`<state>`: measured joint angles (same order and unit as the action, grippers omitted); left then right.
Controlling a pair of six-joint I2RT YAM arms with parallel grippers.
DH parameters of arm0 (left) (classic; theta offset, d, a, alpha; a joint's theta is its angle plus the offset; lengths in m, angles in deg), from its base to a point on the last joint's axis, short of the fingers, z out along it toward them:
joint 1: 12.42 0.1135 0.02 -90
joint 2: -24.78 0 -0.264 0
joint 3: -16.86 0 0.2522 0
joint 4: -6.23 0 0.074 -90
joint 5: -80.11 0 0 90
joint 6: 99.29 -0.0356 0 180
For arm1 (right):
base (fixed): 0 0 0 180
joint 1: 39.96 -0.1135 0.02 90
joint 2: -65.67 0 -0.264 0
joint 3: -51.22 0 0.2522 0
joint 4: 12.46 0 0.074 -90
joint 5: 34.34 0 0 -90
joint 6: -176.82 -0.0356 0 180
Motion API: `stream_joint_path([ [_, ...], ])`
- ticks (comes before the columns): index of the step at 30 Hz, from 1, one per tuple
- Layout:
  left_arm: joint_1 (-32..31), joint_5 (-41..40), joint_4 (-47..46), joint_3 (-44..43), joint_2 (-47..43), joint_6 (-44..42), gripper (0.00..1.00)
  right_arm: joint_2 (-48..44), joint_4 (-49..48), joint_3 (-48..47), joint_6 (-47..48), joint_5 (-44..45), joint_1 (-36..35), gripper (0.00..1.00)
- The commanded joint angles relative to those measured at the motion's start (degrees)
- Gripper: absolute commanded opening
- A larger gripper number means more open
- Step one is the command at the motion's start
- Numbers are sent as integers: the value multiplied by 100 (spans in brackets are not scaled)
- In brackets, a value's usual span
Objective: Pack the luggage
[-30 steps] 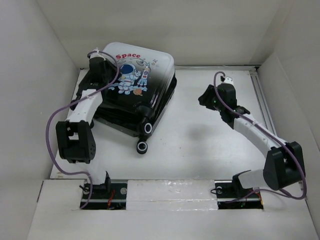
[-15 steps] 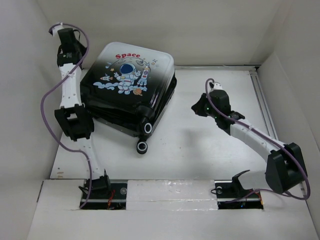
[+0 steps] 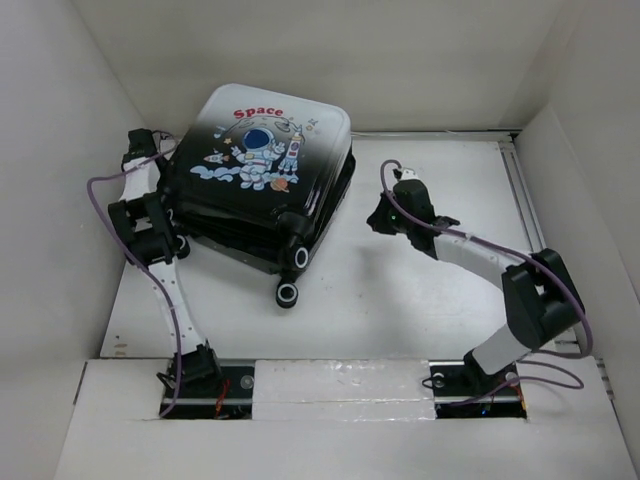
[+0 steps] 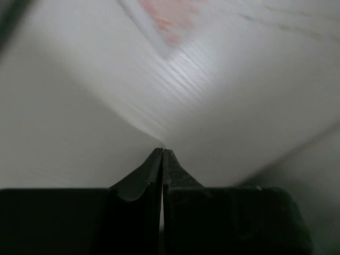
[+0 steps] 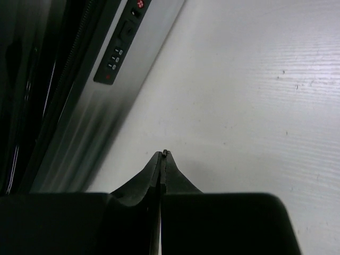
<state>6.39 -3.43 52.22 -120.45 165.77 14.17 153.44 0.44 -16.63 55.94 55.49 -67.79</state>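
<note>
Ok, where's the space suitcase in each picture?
Top external: the luggage lies at the upper left, astronaut print facing up.
Left wrist: too blurry to tell; mostly white surfaces show past the shut left claw.
Right wrist: the luggage runs down the left side, its lock showing.
Shared landmark: the white table beside it, also in the right wrist view.

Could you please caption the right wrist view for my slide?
Shut right pincer above the table, beside the lock on the suitcase.
</note>
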Motion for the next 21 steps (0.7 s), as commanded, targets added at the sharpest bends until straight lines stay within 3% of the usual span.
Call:
stream_joint_path([
  [1, -667, 1049, -698, 1185, -1175, 175, 0, 232, -616, -383, -24, 262, 76, 0],
  [4, -1089, 1637, -1910, 2550, -1827, 781, 0, 363, -696, -523, -165, 262, 409, 0],
  [5, -1281, 1639, -2218, 3381, -2273, 896, 0, 442, -696, -585, -165, 262, 480, 0],
  [11, -1696, 1306, -3811, 5994, -3480, 1616, 0, 1031, -327, -1523, 29, -69, 1173, 0],
  [16, -2310, 1165, -4804, 7598, -4421, 1872, 0, 1856, -29, -2070, 161, -537, 1289, 0],
  [21, -3066, 736, -4893, 8486, -5299, 1811, 0, 2385, 42, -2553, 485, -1203, 826, 0],
])
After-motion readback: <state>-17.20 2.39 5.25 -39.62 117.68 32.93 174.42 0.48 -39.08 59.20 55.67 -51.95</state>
